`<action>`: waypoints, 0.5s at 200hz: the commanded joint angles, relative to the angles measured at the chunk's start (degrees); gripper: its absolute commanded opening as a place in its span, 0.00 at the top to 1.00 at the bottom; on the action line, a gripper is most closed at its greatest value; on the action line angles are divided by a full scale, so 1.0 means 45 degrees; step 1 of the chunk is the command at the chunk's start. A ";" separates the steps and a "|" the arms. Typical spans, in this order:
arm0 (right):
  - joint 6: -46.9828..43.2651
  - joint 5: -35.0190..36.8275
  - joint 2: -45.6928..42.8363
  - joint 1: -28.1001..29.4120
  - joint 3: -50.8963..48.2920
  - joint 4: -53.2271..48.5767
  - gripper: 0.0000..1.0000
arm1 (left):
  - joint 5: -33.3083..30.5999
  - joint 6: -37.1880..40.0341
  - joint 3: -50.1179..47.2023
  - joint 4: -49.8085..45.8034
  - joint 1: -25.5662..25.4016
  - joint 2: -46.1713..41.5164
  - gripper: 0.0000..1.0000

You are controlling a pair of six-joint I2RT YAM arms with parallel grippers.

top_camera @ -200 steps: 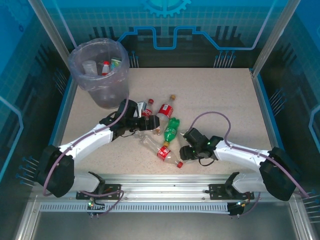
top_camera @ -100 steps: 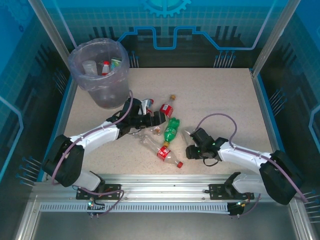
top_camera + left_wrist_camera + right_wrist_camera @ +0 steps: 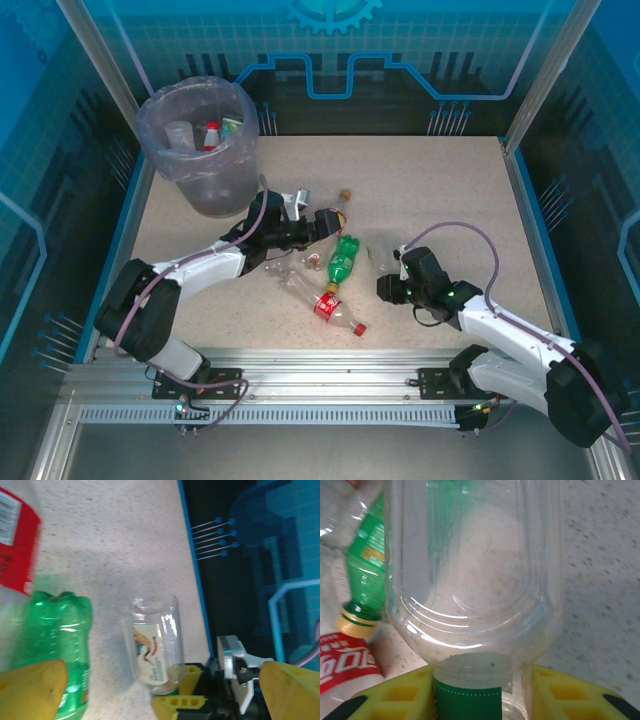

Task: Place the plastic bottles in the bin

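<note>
My right gripper (image 3: 392,286) (image 3: 480,697) is shut on a clear bottle with a green label (image 3: 470,570), gripping it by the labelled end just above the table (image 3: 440,200). That same bottle (image 3: 155,645) shows in the left wrist view. My left gripper (image 3: 325,222) (image 3: 160,695) is open, its yellow fingertips (image 3: 30,690) wide apart, beside a red-labelled bottle (image 3: 15,545) with a gold cap (image 3: 346,193). A green bottle (image 3: 343,258) (image 3: 55,645) lies between the arms. The grey bin (image 3: 200,150) with its plastic bag stands at the back left, with bottles inside.
Another red-labelled bottle (image 3: 330,305) and a clear one (image 3: 290,275) lie in front of the left gripper. A pale camera mount sits just behind the left wrist. The blue frame edge (image 3: 527,215) bounds the table on the right.
My left gripper has reached further right, past the red-labelled bottle. My right gripper has swung right and back a little, carrying the clear bottle away from the pile.
</note>
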 commanded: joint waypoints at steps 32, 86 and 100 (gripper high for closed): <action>0.0172 -0.1245 0.1137 0.0156 0.0132 0.4289 0.68 | 0.0827 -0.1765 0.0049 0.2750 -0.0890 0.1323 0.01; 0.0026 -0.0969 0.1658 0.0673 0.0209 0.5151 0.68 | 0.0639 -0.2807 0.0470 0.4275 -0.1440 0.2827 0.10; 0.0046 -0.0957 0.1731 0.0734 0.0193 0.5213 0.68 | 0.0643 -0.2996 0.0509 0.4546 -0.1485 0.3030 0.16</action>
